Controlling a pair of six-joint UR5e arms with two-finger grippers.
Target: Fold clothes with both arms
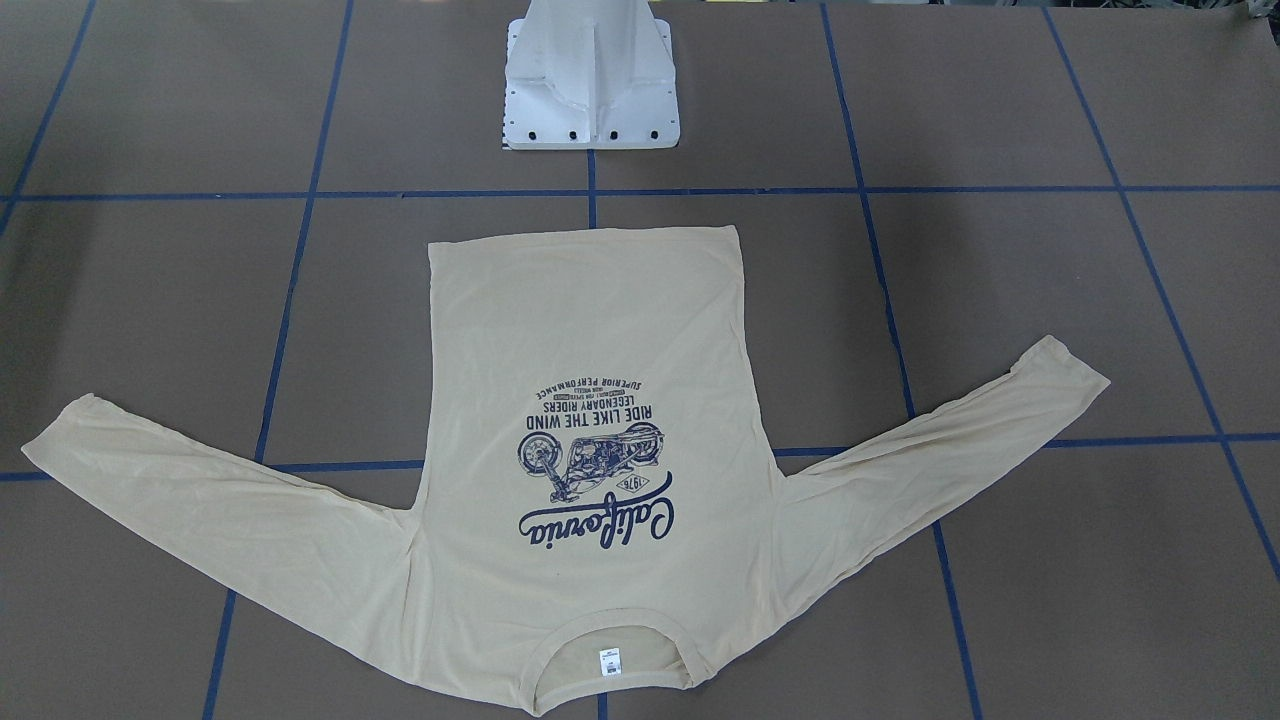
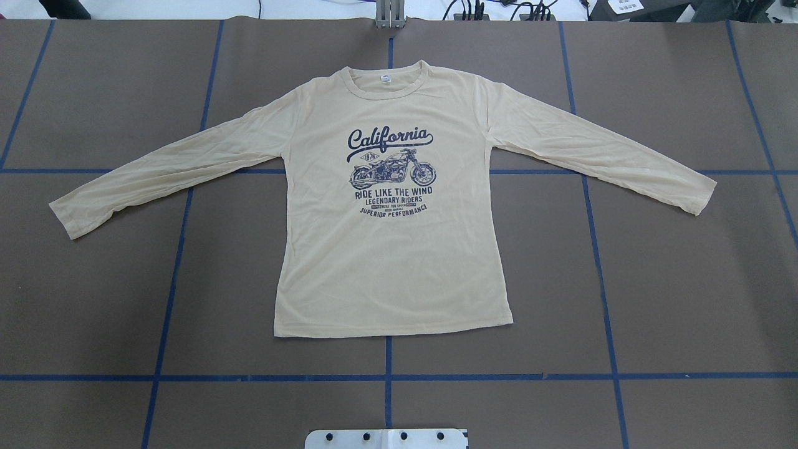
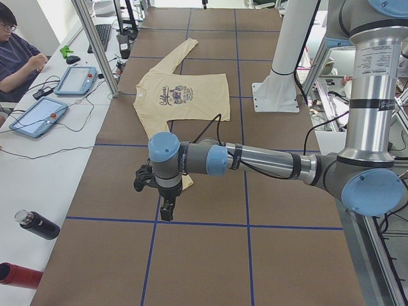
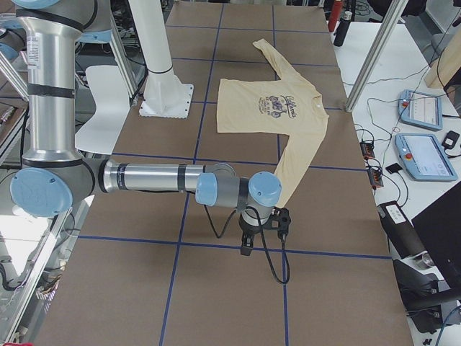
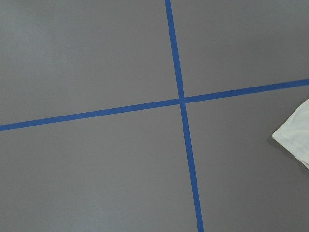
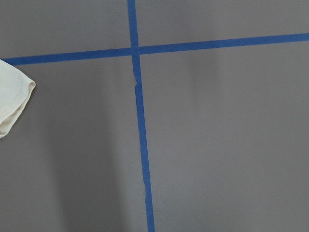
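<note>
The clothes are one pale cream-yellow long-sleeved shirt (image 2: 386, 262) with a navy "California" motorcycle print. It lies flat and face up on the brown table, both sleeves spread out, neck label away from the robot (image 1: 600, 330). My left arm's gripper (image 3: 167, 215) hangs above the table beyond the shirt's sleeve end, pointing down; I cannot tell whether it is open or shut. My right arm's gripper (image 4: 246, 249) hangs likewise past the other sleeve, state unclear. A cuff (image 5: 295, 139) shows at the left wrist view's right edge; the other cuff (image 6: 13, 102) at the right wrist view's left edge.
The white pedestal base (image 1: 590, 95) stands behind the shirt's hem. Blue tape lines (image 2: 388, 377) grid the table. A person (image 3: 16, 57) sits at a side bench with teach pendants (image 3: 75, 80) and bottles (image 3: 37, 224). A metal post (image 3: 95, 44) stands at the table edge.
</note>
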